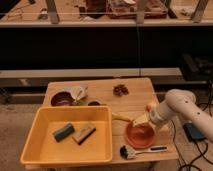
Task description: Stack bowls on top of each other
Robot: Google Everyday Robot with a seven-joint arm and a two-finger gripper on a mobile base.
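An orange-red bowl sits on the wooden table, right of the yellow tub. My gripper hangs low over this bowl's far rim, open, its pale fingers at the rim; I cannot tell whether they touch it. The white arm comes in from the right. A dark maroon bowl rests at the table's back left, empty, with a white cup lying right beside it.
A big yellow tub fills the front left and holds two sponge-like blocks. A brush lies in front of the orange-red bowl. A brown clump sits at the back middle. A dark shelf wall stands behind.
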